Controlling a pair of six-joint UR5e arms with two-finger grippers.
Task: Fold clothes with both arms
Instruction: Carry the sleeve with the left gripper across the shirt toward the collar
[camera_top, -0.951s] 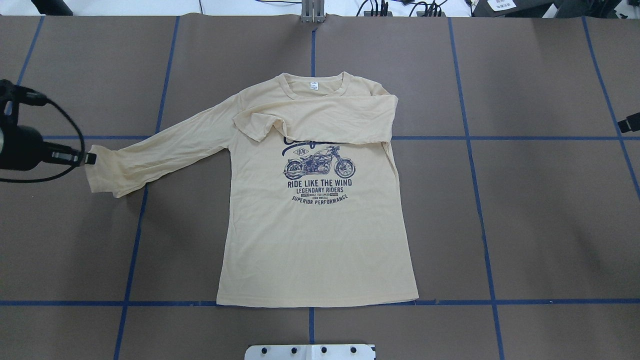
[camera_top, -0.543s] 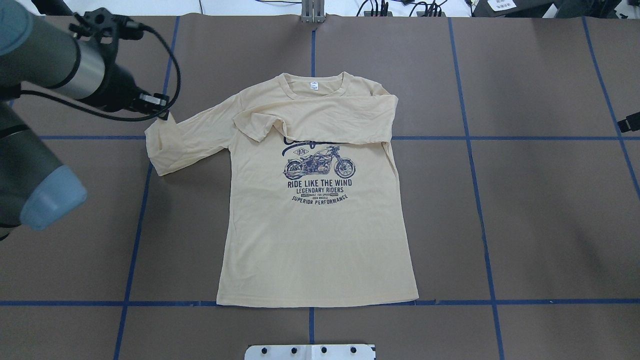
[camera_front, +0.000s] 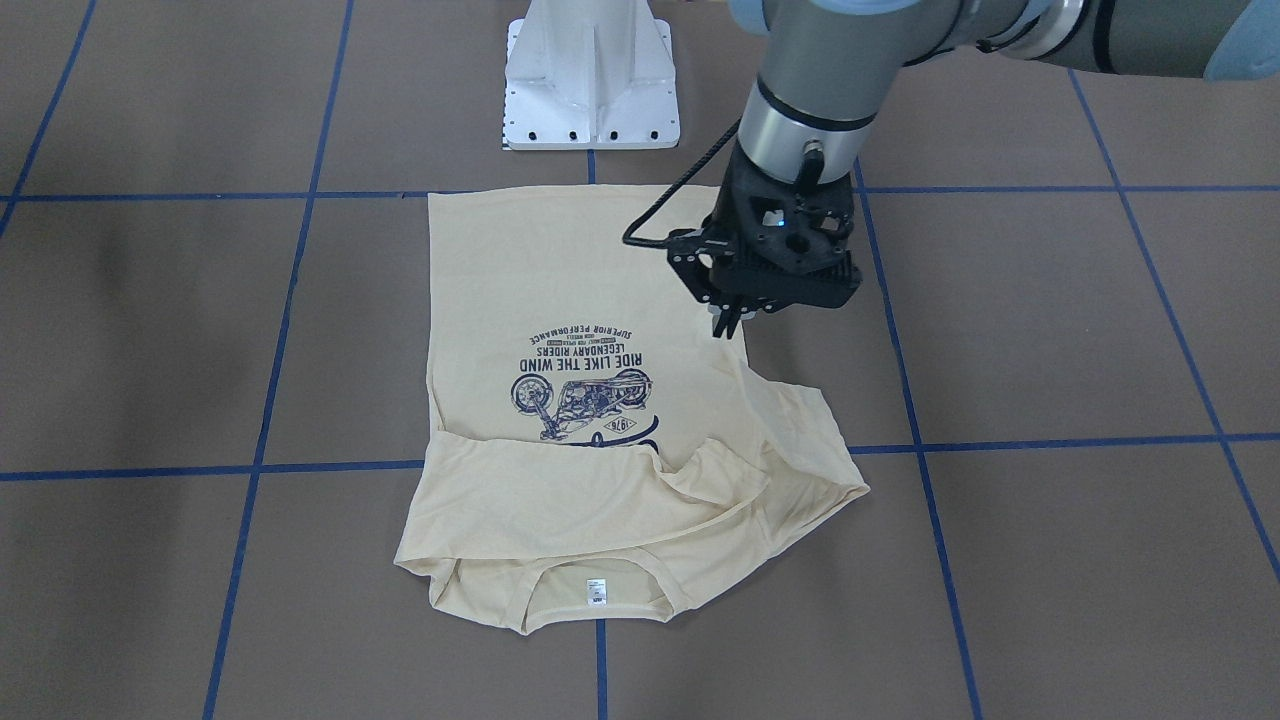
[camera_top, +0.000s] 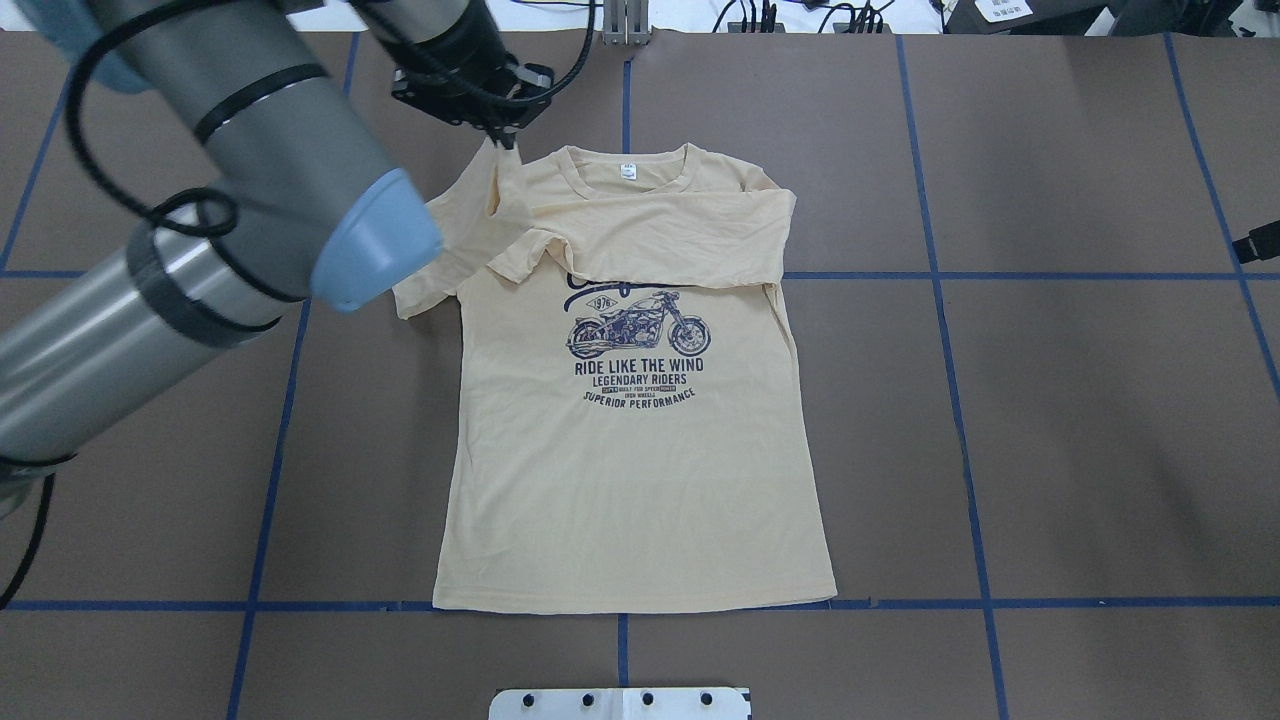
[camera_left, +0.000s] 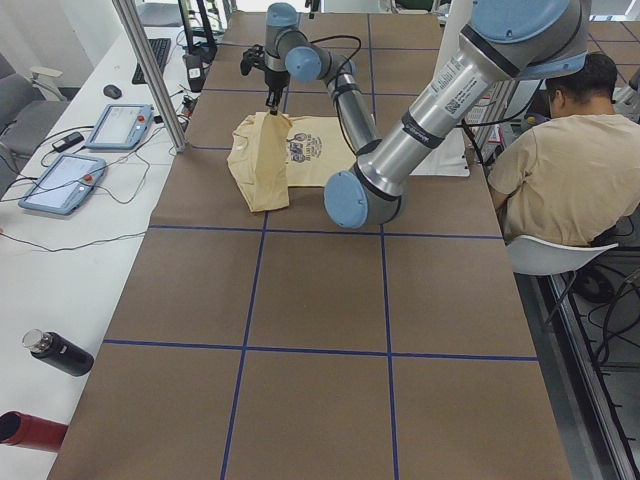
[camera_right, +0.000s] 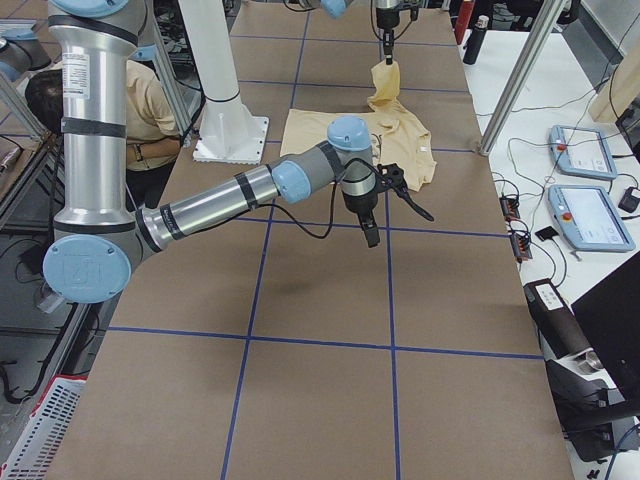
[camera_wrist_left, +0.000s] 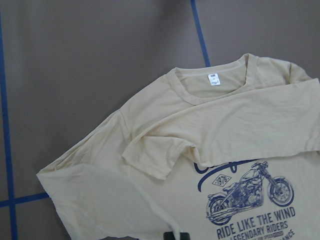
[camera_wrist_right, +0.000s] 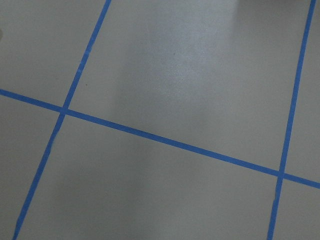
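Observation:
The cream-yellow long-sleeved shirt (camera_top: 640, 480) lies face up on the brown table, collar at the far side, with the navy motorcycle print (camera_top: 638, 330) showing. One sleeve (camera_top: 650, 240) is folded flat across the chest. My left gripper (camera_top: 499, 136) hangs above the collar's left side, shut on the cuff of the other sleeve (camera_top: 470, 215), which drapes down from it. From the front, the left gripper (camera_front: 729, 325) pinches that cuff. In the left wrist view, the shirt (camera_wrist_left: 215, 150) and neck label (camera_wrist_left: 214, 79) lie below. My right gripper (camera_top: 1258, 243) hangs above the table's right side; I cannot tell its state.
Blue tape lines (camera_wrist_right: 165, 140) grid the table. The white pedestal base (camera_front: 592, 80) stands at the robot's side, near the hem. A seated person (camera_left: 560, 160) is by the robot's side. Control tablets (camera_left: 120, 125) and a bottle (camera_left: 58, 353) lie on a side bench.
My left gripper has carried the sleeve cuff from the table's far left, rising and moving right, to above the collar; the sleeve now hangs doubled by the shoulder. The right gripper has not moved.

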